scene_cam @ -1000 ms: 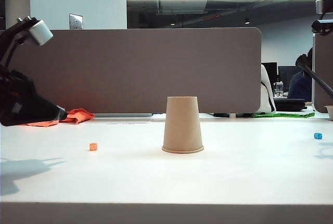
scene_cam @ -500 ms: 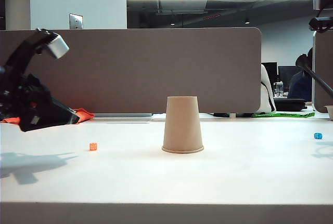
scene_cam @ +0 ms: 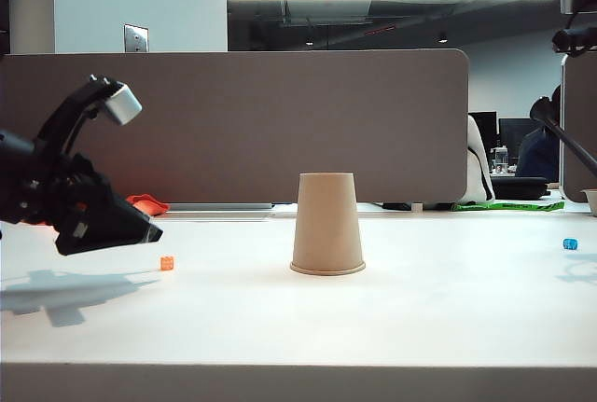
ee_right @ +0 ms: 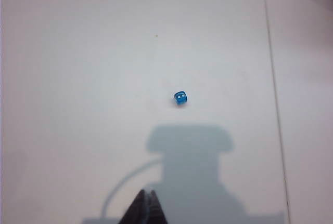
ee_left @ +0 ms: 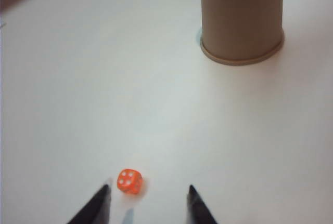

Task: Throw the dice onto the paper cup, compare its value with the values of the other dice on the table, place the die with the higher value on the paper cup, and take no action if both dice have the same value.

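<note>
The tan paper cup (scene_cam: 327, 225) stands upside down mid-table, also in the left wrist view (ee_left: 242, 18). The orange die (scene_cam: 167, 263) lies left of it on the white table (scene_cam: 298, 318). My left gripper (scene_cam: 149, 232) hovers just left of and above that die, jaws open. In the left wrist view the die (ee_left: 130, 181) shows four pips on top and lies just ahead of my open left gripper (ee_left: 149, 188), near one fingertip. The blue die (scene_cam: 570, 244) rests far right. In the right wrist view it (ee_right: 180, 98) lies well ahead of my shut, empty right gripper (ee_right: 146, 194).
An orange-red cloth (scene_cam: 147, 204) lies at the back left beside a grey partition (scene_cam: 261, 122). A table seam (ee_right: 273, 94) runs past the blue die. Part of the right arm (scene_cam: 564, 141) shows at the far right edge.
My left arm has swung down and to the right toward the orange die, and its jaws have opened wider. The right gripper, the cup and both dice have not moved.
</note>
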Robot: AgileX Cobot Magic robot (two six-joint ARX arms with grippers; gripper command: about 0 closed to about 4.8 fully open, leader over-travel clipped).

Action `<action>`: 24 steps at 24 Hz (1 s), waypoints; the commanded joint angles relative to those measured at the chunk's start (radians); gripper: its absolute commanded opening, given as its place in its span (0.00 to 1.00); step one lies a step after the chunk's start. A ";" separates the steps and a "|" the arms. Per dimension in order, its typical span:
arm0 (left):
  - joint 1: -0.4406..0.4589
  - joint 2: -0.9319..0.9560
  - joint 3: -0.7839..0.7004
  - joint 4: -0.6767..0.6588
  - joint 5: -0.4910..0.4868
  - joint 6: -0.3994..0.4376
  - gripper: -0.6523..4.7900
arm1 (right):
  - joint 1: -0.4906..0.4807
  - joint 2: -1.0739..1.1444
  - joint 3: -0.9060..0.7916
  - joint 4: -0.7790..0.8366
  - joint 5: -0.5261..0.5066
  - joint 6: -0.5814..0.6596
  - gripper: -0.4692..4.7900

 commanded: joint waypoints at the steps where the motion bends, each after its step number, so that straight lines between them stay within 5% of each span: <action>1: 0.000 0.021 0.008 0.018 0.018 0.004 0.46 | -0.001 -0.005 0.002 0.014 -0.002 -0.003 0.09; 24: 0.000 0.168 0.113 0.024 0.018 0.003 0.46 | -0.001 -0.005 0.002 0.018 -0.003 -0.003 0.09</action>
